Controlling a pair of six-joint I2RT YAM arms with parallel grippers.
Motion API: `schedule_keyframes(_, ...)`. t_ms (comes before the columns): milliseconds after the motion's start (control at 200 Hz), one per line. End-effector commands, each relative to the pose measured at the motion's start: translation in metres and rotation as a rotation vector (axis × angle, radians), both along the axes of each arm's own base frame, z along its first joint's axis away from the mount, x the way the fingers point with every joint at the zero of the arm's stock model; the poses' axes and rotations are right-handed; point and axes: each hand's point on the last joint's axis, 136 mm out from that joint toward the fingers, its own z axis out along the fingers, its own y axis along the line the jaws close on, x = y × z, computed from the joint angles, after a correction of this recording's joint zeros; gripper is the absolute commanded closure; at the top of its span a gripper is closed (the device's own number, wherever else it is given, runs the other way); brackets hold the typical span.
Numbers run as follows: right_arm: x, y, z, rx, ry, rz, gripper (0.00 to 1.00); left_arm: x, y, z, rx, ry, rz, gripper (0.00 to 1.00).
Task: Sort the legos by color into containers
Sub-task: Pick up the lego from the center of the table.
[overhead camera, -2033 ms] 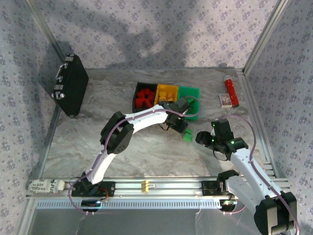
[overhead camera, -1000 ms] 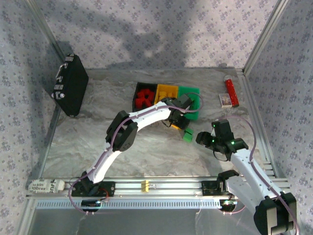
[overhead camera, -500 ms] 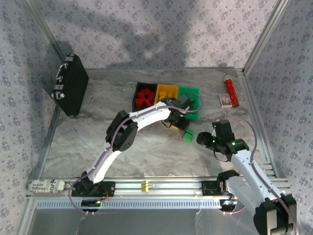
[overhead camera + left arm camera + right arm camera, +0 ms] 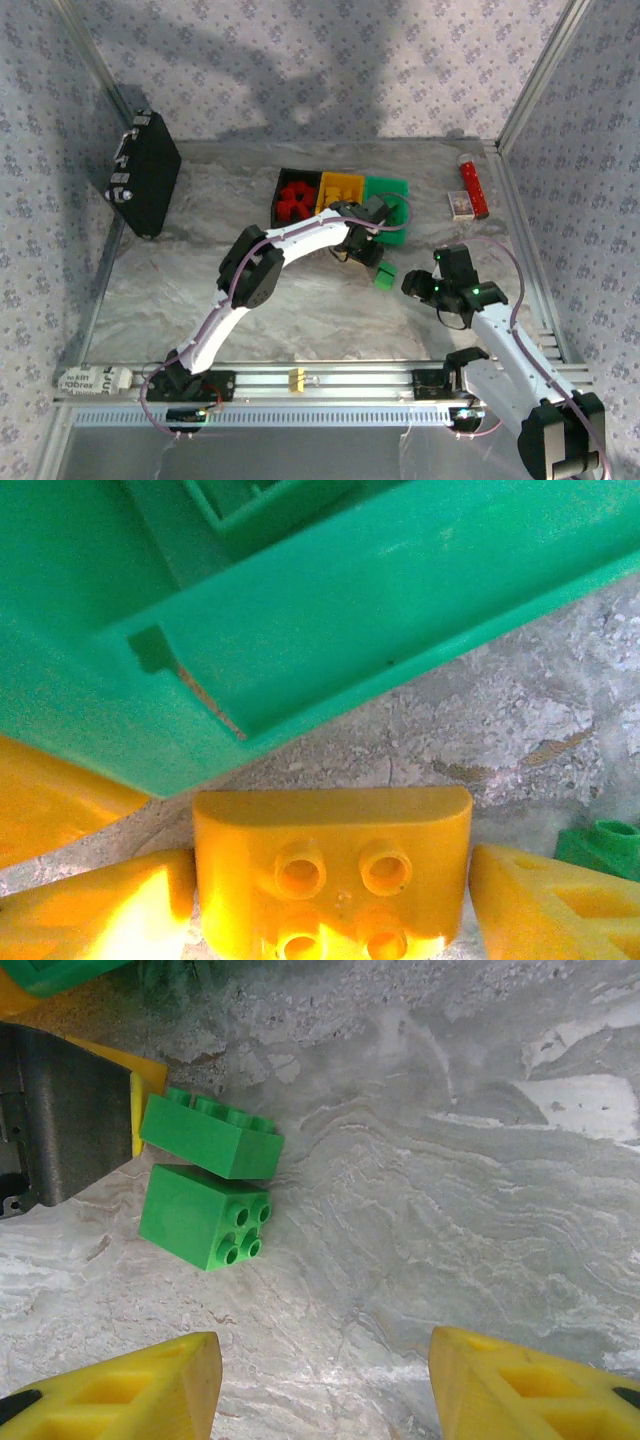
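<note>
Left gripper (image 4: 362,248), shifted toward green bin (image 4: 398,188), clamps yellow lego (image 4: 332,865).

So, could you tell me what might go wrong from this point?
1. The left jaws hold a yellow brick close beside the green bin. A careless lift could snag its wall, or the brick could land in the wrong bin.
2. The open right jaws hang near two green bricks that the left arm crowds, so reaching in may cause a collision.
</note>
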Motion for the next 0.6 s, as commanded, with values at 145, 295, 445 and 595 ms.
schedule_keyframes(145, 0.003, 0.001, 0.003, -0.001, 0.0, 0.017, 0.41, -0.005, 0.0, -0.018, 0.071, 0.02, -0.011, 0.28)
schedule_keyframes(295, 0.002, 0.001, 0.0, -0.001, 0.004, 0.019, 0.41, -0.007, 0.006, -0.024, 0.126, 0.01, -0.019, 0.3)
schedule_keyframes(445, 0.0, 0.0, -0.002, -0.003, 0.008, 0.016, 0.41, -0.01, 0.009, -0.02, 0.131, 0.004, -0.023, 0.35)
schedule_keyframes(595, -0.002, -0.001, -0.002, -0.002, 0.006, 0.013, 0.41, -0.009, 0.012, 0.0, 0.112, -0.031, -0.018, 0.39)
